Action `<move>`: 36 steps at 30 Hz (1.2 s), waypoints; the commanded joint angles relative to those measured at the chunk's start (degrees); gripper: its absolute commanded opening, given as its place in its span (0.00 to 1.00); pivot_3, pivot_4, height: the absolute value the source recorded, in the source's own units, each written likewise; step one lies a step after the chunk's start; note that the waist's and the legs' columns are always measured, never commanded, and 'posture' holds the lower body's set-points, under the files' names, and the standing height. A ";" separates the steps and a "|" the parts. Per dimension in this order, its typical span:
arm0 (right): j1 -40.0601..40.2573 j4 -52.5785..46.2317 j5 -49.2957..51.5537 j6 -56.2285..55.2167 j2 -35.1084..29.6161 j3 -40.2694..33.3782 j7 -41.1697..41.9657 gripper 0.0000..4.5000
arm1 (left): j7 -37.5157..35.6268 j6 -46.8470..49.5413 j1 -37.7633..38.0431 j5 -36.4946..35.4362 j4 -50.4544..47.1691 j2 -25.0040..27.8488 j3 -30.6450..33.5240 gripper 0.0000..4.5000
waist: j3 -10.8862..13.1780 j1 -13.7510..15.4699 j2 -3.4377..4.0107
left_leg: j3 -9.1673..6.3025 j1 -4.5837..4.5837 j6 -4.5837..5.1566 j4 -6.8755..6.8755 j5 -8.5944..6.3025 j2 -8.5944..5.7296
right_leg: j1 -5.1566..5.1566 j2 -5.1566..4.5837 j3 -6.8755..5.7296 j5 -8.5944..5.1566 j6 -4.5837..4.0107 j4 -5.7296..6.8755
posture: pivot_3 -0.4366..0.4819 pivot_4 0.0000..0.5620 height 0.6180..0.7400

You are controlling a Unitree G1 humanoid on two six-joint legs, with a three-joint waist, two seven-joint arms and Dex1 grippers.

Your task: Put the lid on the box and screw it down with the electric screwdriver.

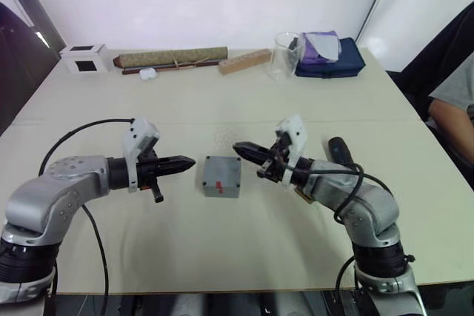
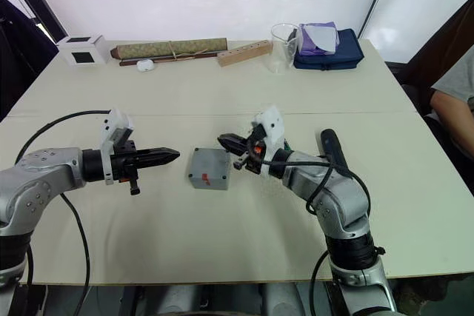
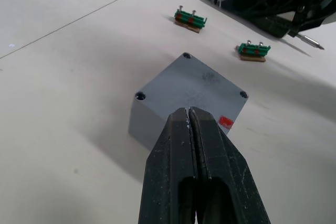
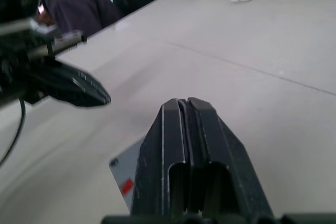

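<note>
With the lid (image 3: 191,80) already on the box (image 1: 222,177), both claws pinched closed and empty, I'd open my right claw (image 1: 247,152) and take the electric screwdriver (image 1: 339,150) lying right of the box, gripping mid-body.

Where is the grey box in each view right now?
Left eye: box at table centre, between the left tool and right tool.
Right eye: the same, centre.
Left wrist: just beyond the shut tool tips.
Right wrist: corner beside the tool.
Shared landmark: the red mark on its side.
</note>
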 commanded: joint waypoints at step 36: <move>30.23 -6.80 -16.85 -19.12 -18.72 -4.98 3.16 0.63 | -3.20 1.77 -8.12 -5.54 -2.93 0.68 -4.80 0.00 | 0.03 -0.23 0.03 | 0.11 0.04 0.01 -0.01 0.00 0.00 | 0.09 0.11 0.08 -0.11 -0.15 -0.21 | 0.48 0.27 1.00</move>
